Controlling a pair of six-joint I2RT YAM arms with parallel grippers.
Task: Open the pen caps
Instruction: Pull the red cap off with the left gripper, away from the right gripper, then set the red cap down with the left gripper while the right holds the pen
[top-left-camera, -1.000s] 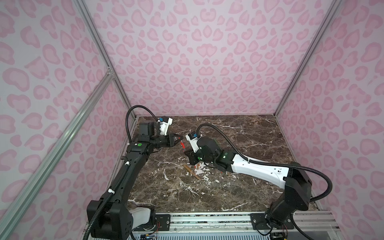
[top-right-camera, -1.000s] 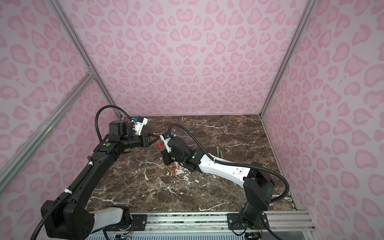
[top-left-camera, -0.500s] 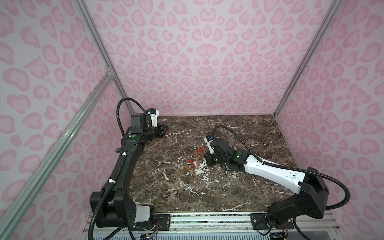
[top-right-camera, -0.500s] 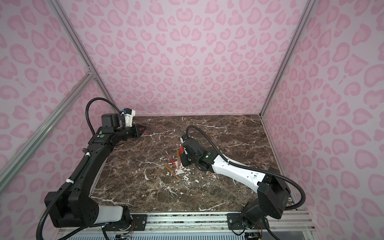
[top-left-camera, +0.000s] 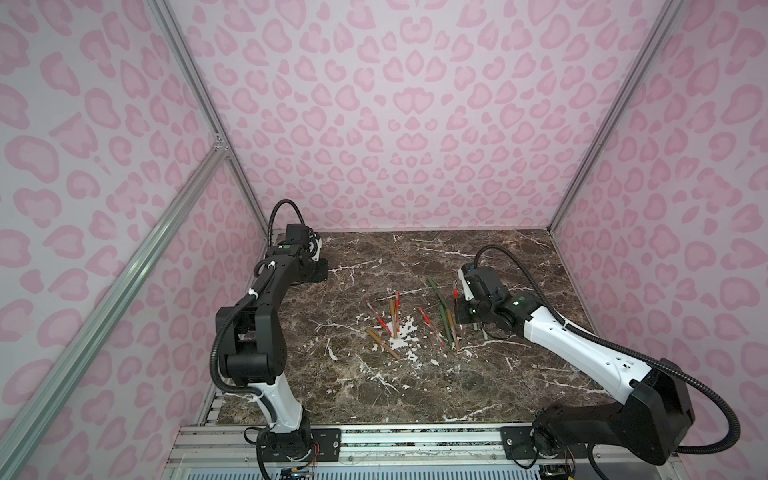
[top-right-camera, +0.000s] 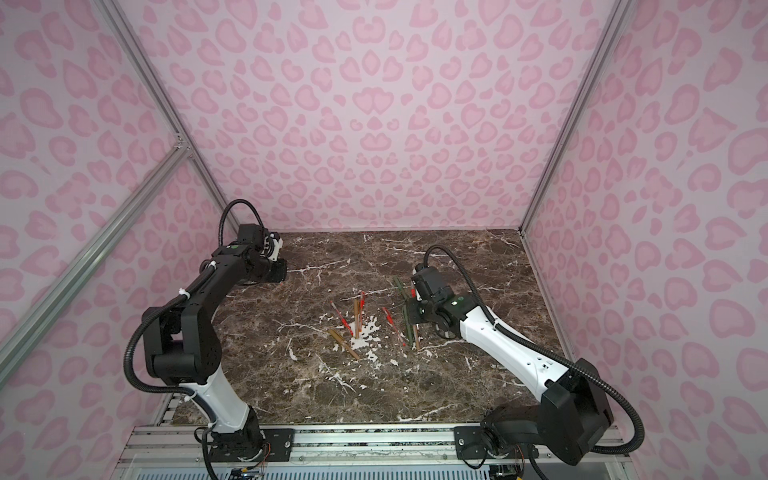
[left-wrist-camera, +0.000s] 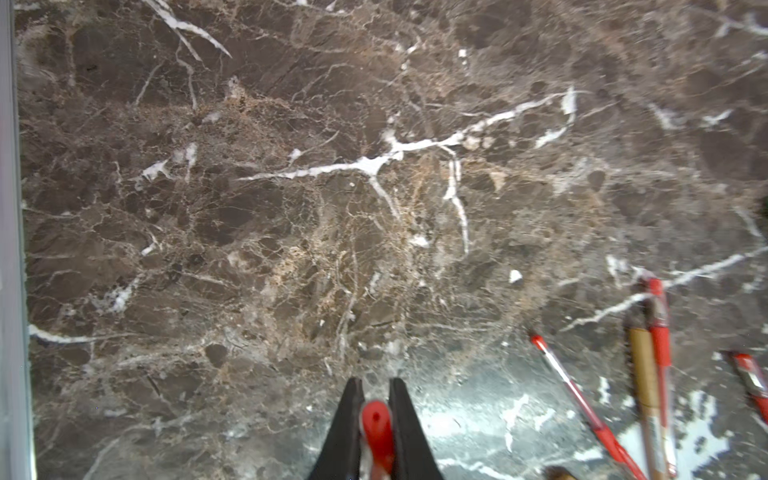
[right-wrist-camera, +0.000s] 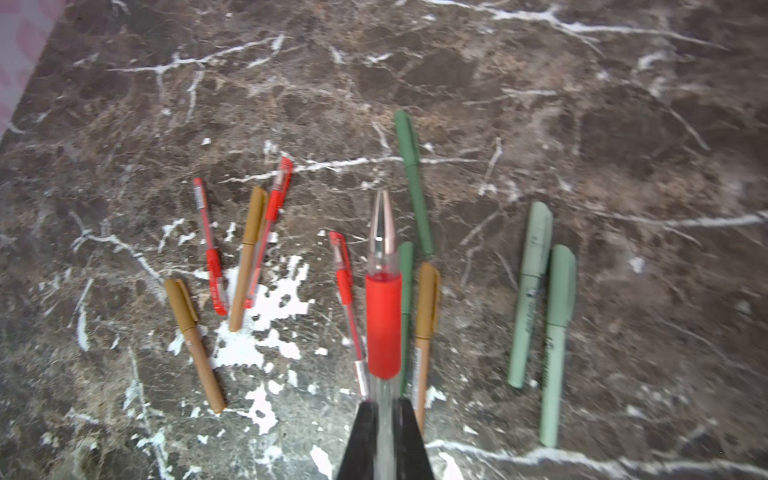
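Note:
My left gripper is shut on a red pen cap and hovers near the table's back left corner. My right gripper is shut on an uncapped red pen body with a clear barrel, a red grip and a bare metal tip. It hangs over the right end of the pen cluster. Below it lie several capped pens: tan, red, dark green and pale green. Their pen caps, such as a tan one, sit on the bodies.
The pens lie mid-table on brown marble with white veins. Pink patterned walls close in the left, back and right sides. A metal rail carrying both arm bases runs along the front edge.
One second ago both grippers met over the table's middle on one red pen. They have pulled apart: the left went back-left with the cap, the right went right with the body.

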